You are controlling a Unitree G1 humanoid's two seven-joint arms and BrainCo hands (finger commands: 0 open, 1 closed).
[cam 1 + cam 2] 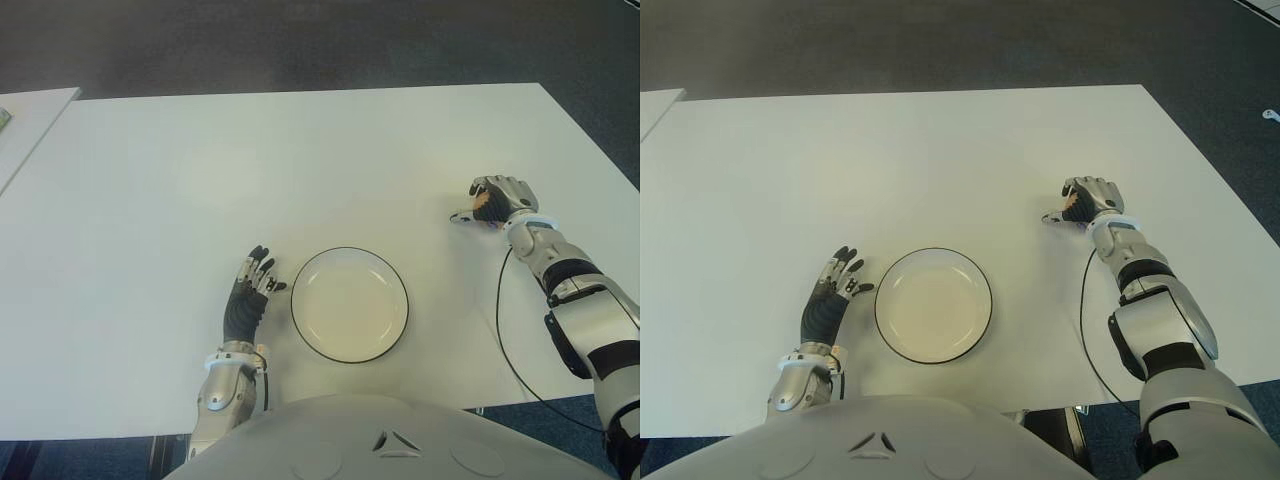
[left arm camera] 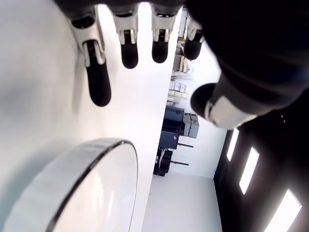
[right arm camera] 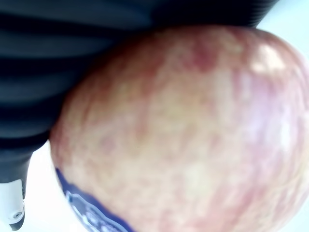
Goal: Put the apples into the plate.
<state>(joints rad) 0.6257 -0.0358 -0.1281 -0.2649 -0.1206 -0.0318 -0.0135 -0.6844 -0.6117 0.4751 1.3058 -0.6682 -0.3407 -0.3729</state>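
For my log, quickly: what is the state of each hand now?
Left hand: open, holding nothing.
Right hand: closed on an apple.

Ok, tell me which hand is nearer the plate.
Left. The left hand shows just beside the plate, on its left, fingers spread and holding nothing. The right hand is farther off to the plate's right, closed around an apple.

The round white black-rimmed plate sat on the white tabletop before me, my left robot hand just beside it, my right robot hand far right, around a reddish-yellow apple.
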